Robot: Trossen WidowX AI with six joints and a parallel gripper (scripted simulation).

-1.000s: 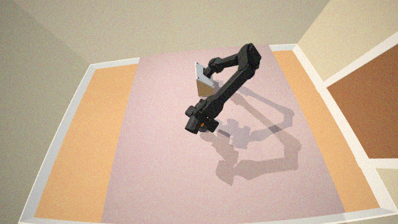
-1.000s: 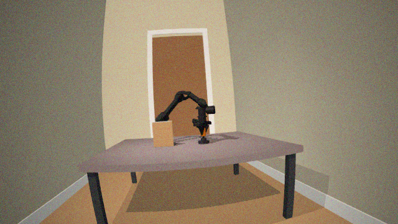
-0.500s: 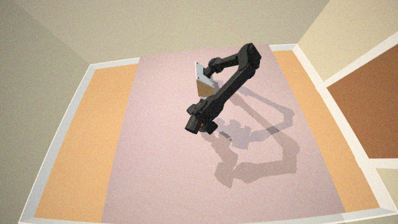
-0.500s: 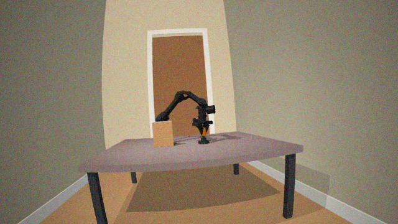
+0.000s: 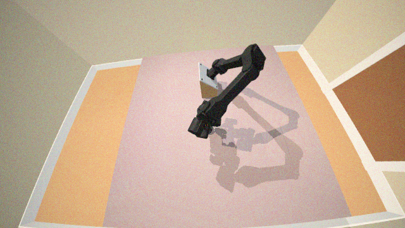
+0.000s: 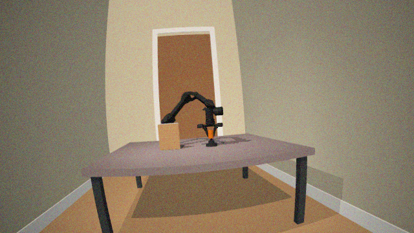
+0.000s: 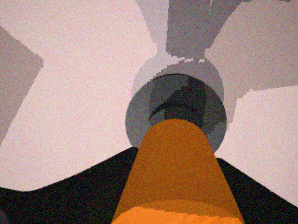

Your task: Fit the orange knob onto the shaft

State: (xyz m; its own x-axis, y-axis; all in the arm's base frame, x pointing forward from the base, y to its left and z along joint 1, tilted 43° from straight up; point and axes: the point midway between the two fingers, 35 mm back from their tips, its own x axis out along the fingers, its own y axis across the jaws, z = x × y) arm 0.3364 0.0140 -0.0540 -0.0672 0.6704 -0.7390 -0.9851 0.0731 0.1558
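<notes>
Pink table: it carries everything you work with.
Black arm: it is your only arm, reaching out from the pale box and bending down over the work.
Gripper: it points down, and you have its fingers closed on the orange knob, one on each side.
Round pedestal: it stands on the table, directly under the gripper; in your wrist view its disc shows beyond the knob's far end.
Orange knob: it is between your fingers, its long axis about upright, its lower end at the dark raised middle of the pedestal. Whether they touch, you cannot tell.
Shaft: you cannot separate it surely from the dark middle, and its flat side is hidden from you.
Direction for the coming move: down along the knob's axis, I judge, with a turn about this same axis until the flats agree.
Risk: if you press before they agree, the knob may jam, tilt or slip in your grip. Keep the push light, and let go only when the knob sits fully down.
</notes>
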